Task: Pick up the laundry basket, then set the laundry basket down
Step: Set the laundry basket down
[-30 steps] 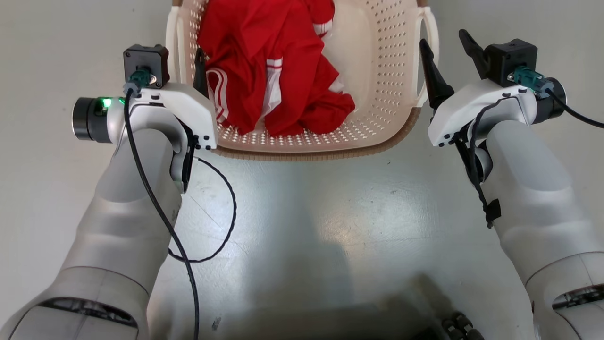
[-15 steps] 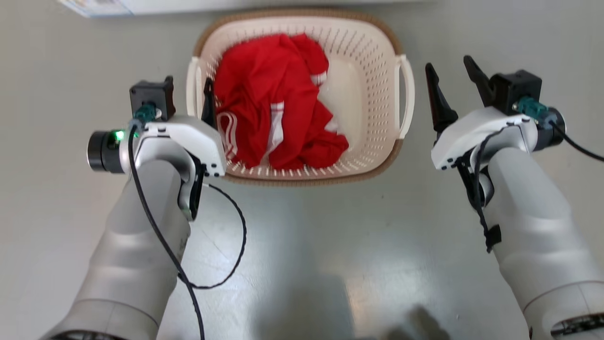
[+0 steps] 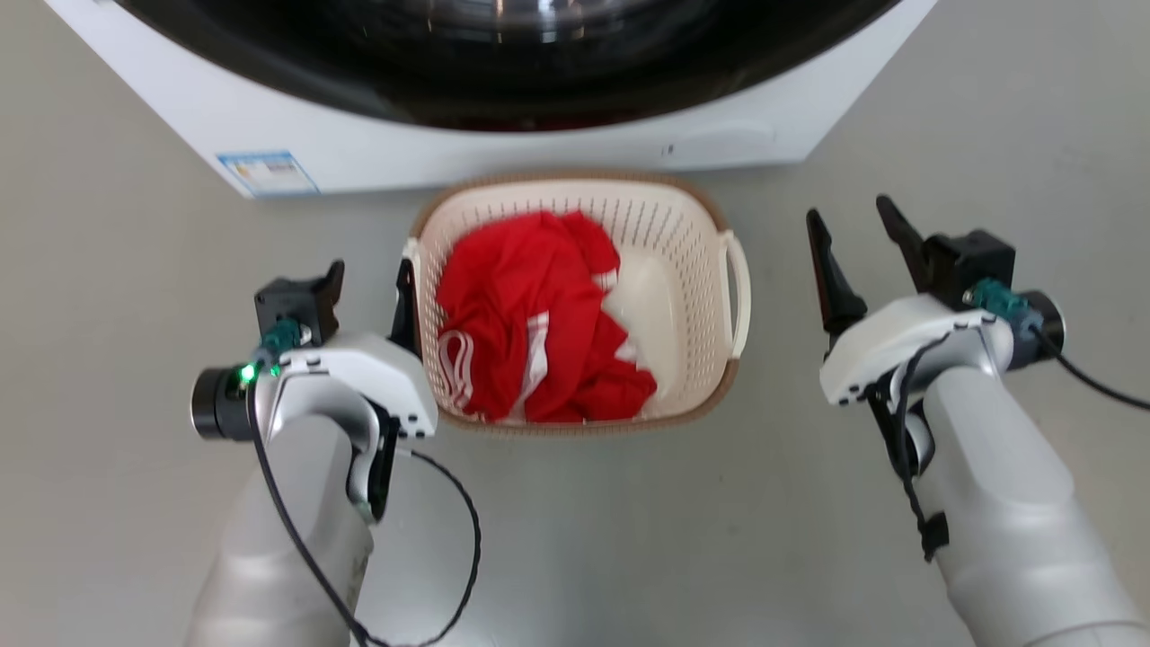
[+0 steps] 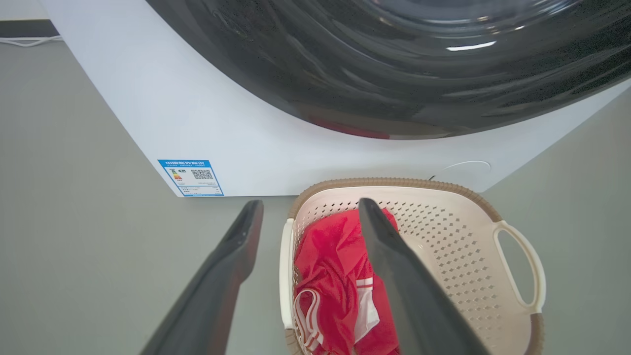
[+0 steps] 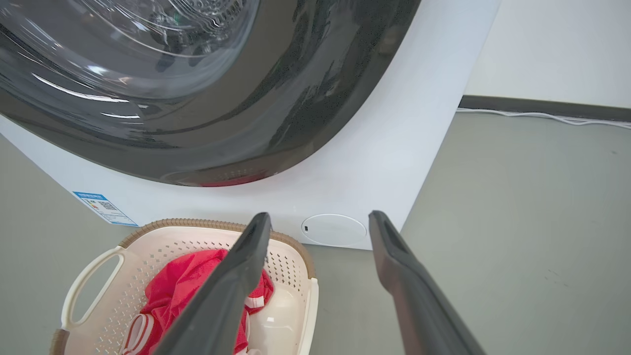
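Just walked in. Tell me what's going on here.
A two-armed robot is working on a laundry basket that sits on the floor in front of a washing machine, with a red garment inside. Neither gripper holds the basket. The left gripper is open, with one finger outside the basket's left side and one over its rim. The right gripper is open too, off to the right and clear of the basket.

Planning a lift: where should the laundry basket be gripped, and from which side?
I'd take the left loop handle with the left gripper and the right loop handle with the right gripper, each from outside: the loops stick out on opposite sides, for balance.
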### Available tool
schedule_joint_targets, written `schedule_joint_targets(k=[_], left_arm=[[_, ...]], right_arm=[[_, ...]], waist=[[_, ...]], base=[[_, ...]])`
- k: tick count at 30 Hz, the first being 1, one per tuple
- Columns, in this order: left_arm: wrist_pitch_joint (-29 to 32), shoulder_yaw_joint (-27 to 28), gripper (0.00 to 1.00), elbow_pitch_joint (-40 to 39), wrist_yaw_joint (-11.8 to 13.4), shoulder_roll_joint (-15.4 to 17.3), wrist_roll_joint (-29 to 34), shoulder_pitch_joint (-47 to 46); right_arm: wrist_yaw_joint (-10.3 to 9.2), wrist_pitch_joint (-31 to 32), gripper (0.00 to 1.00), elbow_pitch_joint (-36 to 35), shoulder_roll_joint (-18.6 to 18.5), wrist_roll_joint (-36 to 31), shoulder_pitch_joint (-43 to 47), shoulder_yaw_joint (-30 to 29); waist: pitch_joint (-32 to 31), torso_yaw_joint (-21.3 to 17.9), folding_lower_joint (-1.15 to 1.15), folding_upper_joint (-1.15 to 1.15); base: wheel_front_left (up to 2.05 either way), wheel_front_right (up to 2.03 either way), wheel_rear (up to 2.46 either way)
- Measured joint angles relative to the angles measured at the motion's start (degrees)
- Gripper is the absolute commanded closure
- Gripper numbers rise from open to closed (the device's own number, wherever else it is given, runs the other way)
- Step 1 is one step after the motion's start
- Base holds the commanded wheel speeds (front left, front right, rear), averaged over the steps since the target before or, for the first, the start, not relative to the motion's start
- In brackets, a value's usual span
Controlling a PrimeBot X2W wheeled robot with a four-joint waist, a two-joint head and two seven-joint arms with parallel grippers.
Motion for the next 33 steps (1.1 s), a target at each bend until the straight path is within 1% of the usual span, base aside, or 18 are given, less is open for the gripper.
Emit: schedule_joint_targets(k=[11, 15, 16, 17, 18, 25, 33], left_arm=[[0.0, 4.0, 0.00, -6.3, -1.2, -0.3, 0.7, 9.5], [0.0, 5.6, 0.00, -8.6, -1.2, -0.4, 1.0, 13.4], [0.0, 5.6, 0.00, -8.6, -1.2, -0.4, 1.0, 13.4], [0.0, 6.3, 0.00, -9.8, -1.2, -0.4, 1.0, 15.3], [0.0, 6.3, 0.00, -9.8, -1.2, -0.4, 1.0, 15.3], [0.0, 7.6, 0.00, -13.3, -1.2, -0.3, 0.9, 21.2], [0.1, 7.7, 0.00, -15.9, -1.2, -0.3, -0.1, 26.3]], right_arm=[[0.00, 0.0, 0.00, -4.6, 0.1, -1.1, 7.5, -0.1], [0.00, 0.0, 0.00, -6.2, 0.2, -1.4, 10.9, -0.5], [0.00, 0.0, 0.00, -6.2, 0.2, -1.4, 10.9, -0.5], [0.00, 0.0, 0.00, -6.7, 0.2, -1.6, 12.4, -0.6], [0.00, 0.0, 0.00, -6.7, 0.2, -1.6, 12.4, -0.6], [0.00, 0.0, 0.00, -9.2, 0.3, -1.9, 17.8, -0.9], [0.00, 0.0, 0.00, -11.0, 0.4, -1.9, 22.9, -1.6]], waist=[[-9.9, 0.0, 0.00, 0.00], [-13.4, 0.0, 0.00, 0.00], [-13.4, 0.0, 0.00, 0.00], [-15.0, 0.0, 0.00, 0.00], [-15.0, 0.0, 0.00, 0.00], [-20.4, 0.1, 0.00, 0.00], [-25.2, 0.5, 0.00, 0.00]], base=[[0.00, 0.00, 0.00], [0.00, 0.00, 0.00], [0.00, 0.00, 0.00], [0.00, 0.00, 0.00], [0.00, 0.00, 0.00], [0.00, 0.00, 0.00], [0.00, 0.00, 0.00]])
